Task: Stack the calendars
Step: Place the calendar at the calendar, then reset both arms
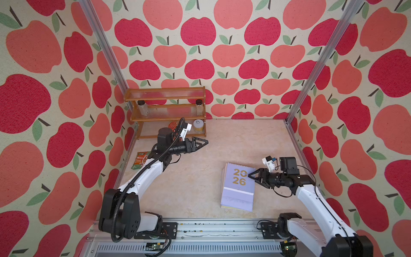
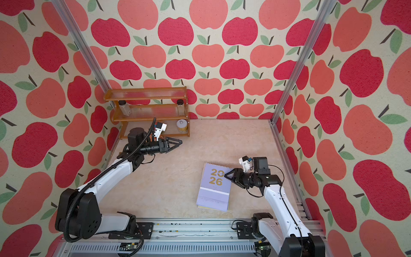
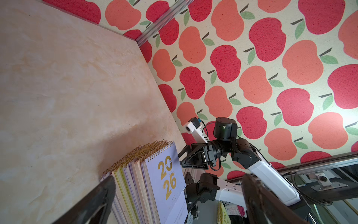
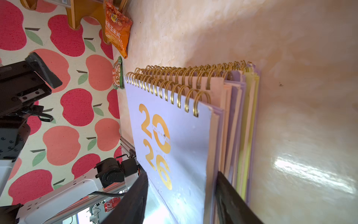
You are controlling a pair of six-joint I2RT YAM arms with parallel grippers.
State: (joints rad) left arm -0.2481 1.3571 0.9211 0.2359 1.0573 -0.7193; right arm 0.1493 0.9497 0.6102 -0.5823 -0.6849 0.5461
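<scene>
calendars [image 1: 237, 189] in one pile, my right gripper [image 1: 249, 175] at its edge
the pile lies flat on the table [image 1: 189, 182] toward my right side, a lilac one with gold "2026" on top, pink and yellow-green edges beneath, spiral bindings toward the far wall. my right fingers [image 4: 230, 199] stand apart, one over the top cover and one beside the pile's side, gripping nothing that i can make out. my left gripper [image 1: 205, 142] hangs well apart from the pile, near the wooden rack [image 1: 165, 98], fingers spread wide, holding nothing.
</scene>
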